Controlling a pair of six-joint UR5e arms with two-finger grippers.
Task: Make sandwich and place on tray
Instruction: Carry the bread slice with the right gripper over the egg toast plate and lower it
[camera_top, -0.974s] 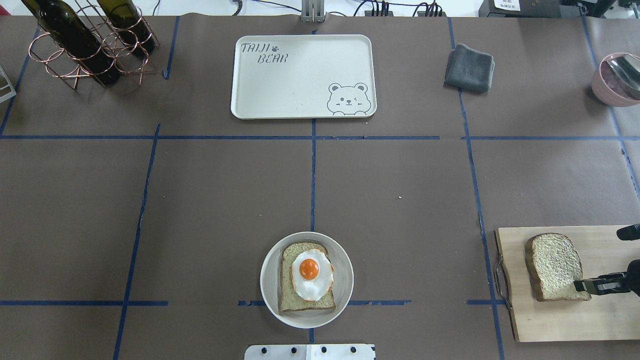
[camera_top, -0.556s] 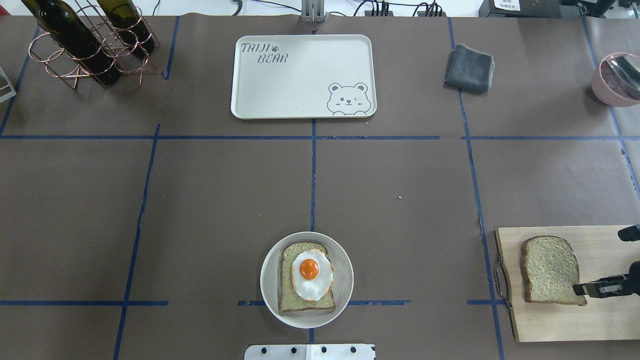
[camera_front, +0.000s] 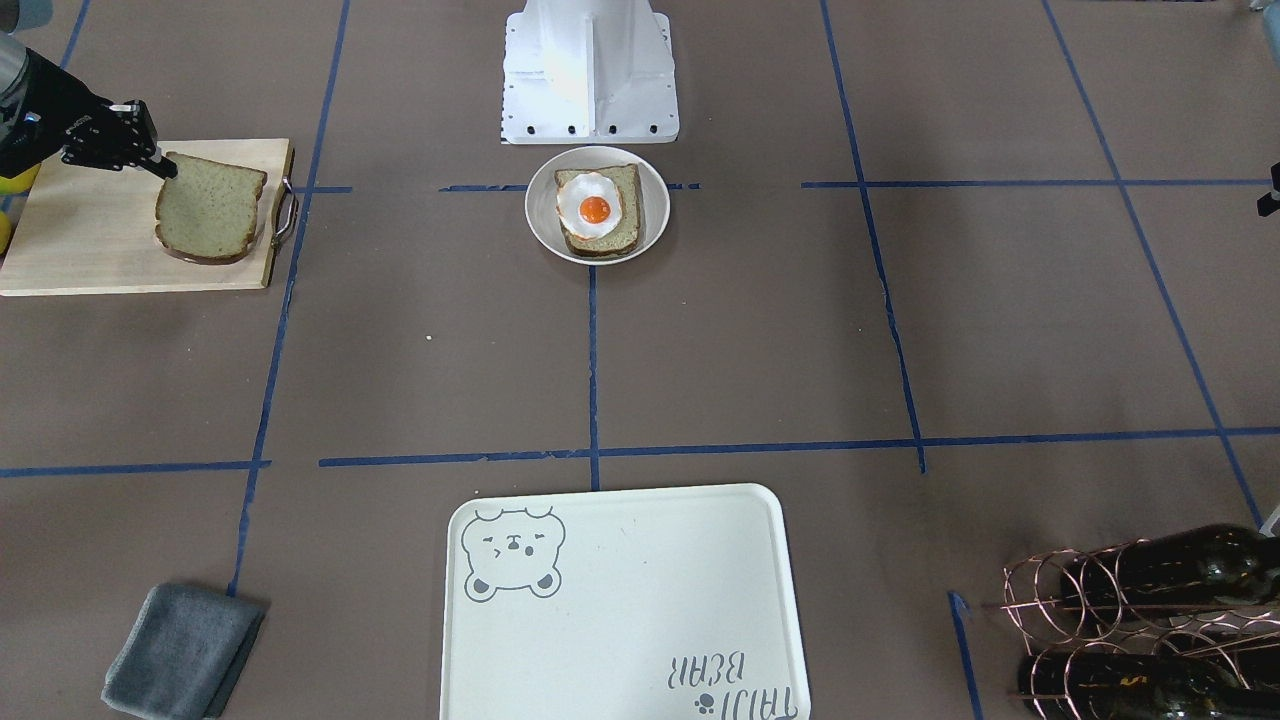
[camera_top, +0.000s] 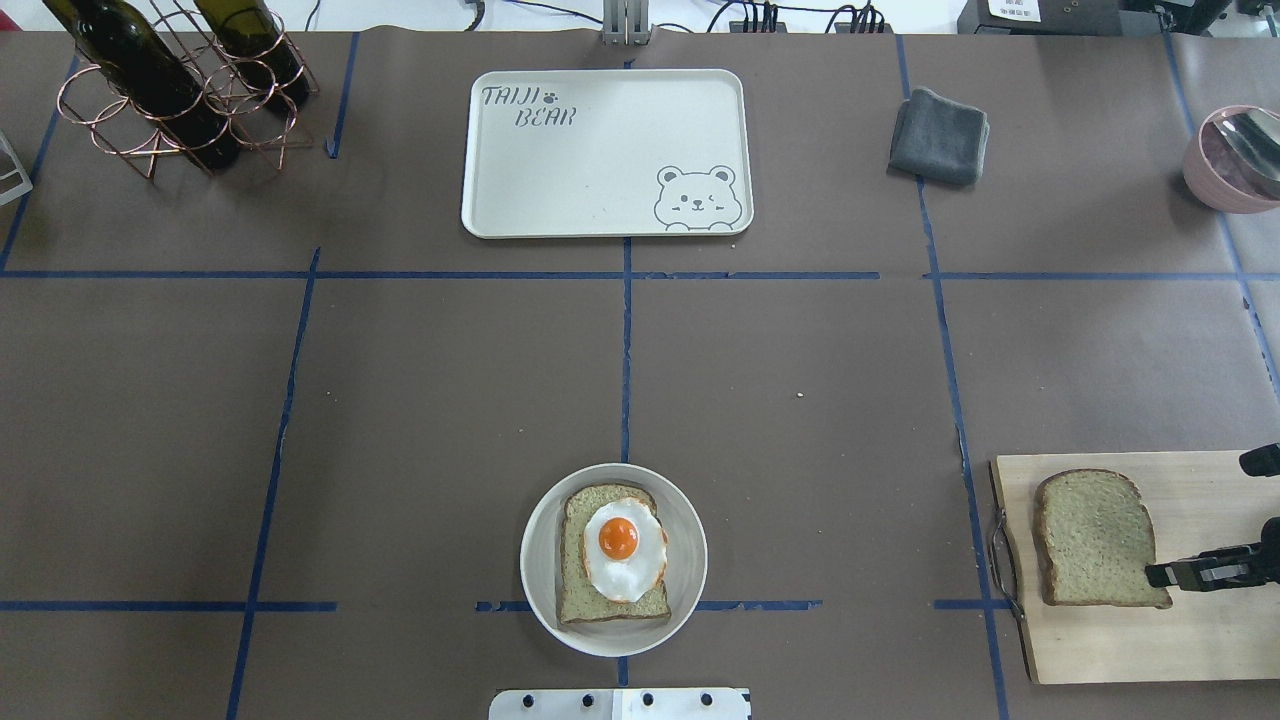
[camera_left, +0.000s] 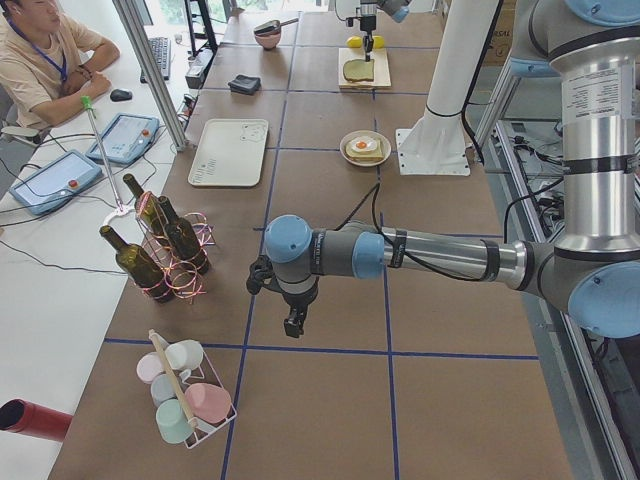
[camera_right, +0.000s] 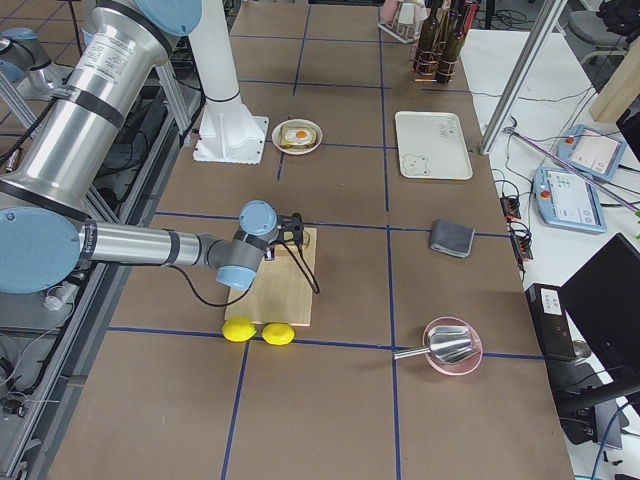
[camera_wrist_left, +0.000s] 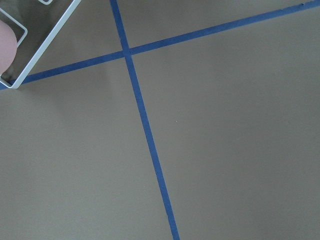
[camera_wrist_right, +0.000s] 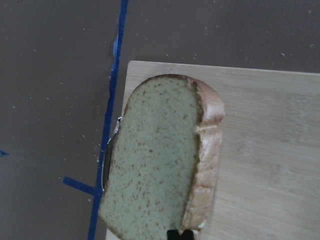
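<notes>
Flat-looking from overhead, tilted from front: bread slice (camera_front: 208, 208), corner pinched by right gripper (camera_front: 165, 168); left gripper (camera_left: 291, 326) jaws impossible to tell.

Light was bright, even, from above; shadows were soft; bread (camera_front: 210, 205) cast a thin shadow on board (camera_front: 80, 250); base (camera_front: 590, 70) glared white; wrist views were slightly soft.

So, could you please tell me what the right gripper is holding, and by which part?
The right gripper pinches the bread slice by the crust at a corner of its flat end. The slice is tilted over the cutting board.
</notes>
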